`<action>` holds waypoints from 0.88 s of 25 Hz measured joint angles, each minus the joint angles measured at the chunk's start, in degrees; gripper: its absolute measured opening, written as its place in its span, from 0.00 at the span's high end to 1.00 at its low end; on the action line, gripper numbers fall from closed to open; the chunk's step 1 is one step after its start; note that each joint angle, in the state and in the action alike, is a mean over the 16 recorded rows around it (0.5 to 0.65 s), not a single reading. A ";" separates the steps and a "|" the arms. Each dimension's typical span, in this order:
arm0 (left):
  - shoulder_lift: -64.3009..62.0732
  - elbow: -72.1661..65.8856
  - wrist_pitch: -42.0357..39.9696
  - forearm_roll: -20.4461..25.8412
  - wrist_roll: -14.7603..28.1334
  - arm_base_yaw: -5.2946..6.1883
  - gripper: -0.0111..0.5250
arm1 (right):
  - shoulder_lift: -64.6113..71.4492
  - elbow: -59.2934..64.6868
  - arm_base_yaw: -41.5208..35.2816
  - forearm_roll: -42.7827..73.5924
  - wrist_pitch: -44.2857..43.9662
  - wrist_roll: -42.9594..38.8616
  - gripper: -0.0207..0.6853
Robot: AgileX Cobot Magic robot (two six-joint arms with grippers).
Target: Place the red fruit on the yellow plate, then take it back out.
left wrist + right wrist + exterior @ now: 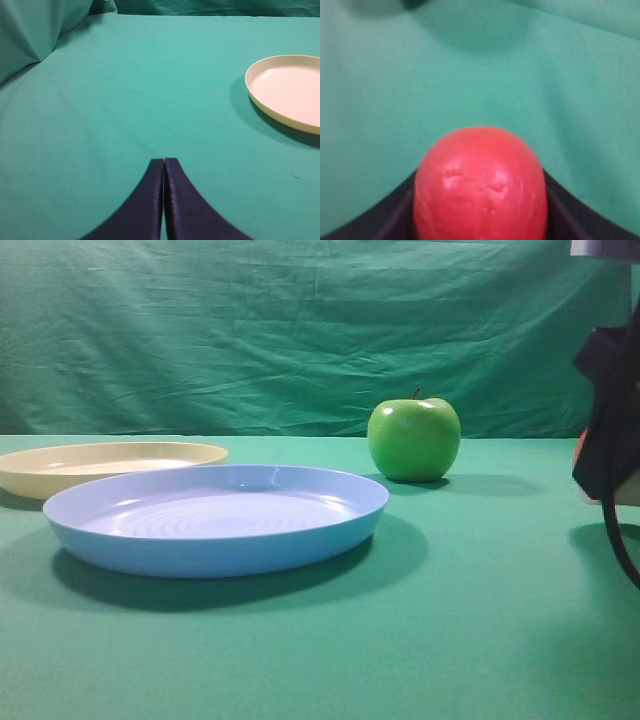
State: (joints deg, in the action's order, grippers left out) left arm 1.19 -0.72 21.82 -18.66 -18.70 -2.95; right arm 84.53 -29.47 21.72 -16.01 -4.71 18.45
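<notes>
A blue plate stands between the green apple and yellow plate.

Green cloth matt, creased; blue plate smooth plastic; green apple glossy; red fruit dimpled.

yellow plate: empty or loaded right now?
Empty. The yellow plate shows a bare inside in the left wrist view; the red fruit sits between the right gripper's fingers.

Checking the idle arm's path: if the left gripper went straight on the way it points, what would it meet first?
Likely nothing but bare green cloth. The left gripper is shut, and the yellow plate lies off to the right of its line. Depth is unclear.
</notes>
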 joint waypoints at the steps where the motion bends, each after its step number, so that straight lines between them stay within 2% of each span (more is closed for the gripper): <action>1: 0.00 0.00 0.00 0.00 0.00 0.00 0.98 | -0.39 -0.08 0.00 0.00 -0.19 0.01 0.25; 5: 0.00 0.00 0.00 0.00 0.00 0.00 0.98 | -3.56 -1.11 0.00 -0.01 -2.56 0.02 0.13; 7: 0.00 0.00 0.00 0.00 0.00 0.00 0.98 | -5.98 -2.11 0.00 -0.01 -4.89 0.03 0.12; 9: 0.00 0.00 0.00 0.00 0.00 0.00 0.98 | -8.86 -3.41 0.00 -0.01 -7.90 0.04 0.15; 13: 0.00 0.00 0.00 0.00 0.00 0.00 0.98 | -15.85 -6.57 0.00 -0.01 -15.51 0.07 0.31; 22: 0.00 0.00 0.00 0.00 0.00 0.00 0.98 | -32.62 -12.57 0.00 -0.01 -33.54 -0.04 0.78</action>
State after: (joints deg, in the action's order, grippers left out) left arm 1.19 -0.72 21.82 -18.66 -18.70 -2.95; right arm 51.91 -42.04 21.72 -16.02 -38.25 18.41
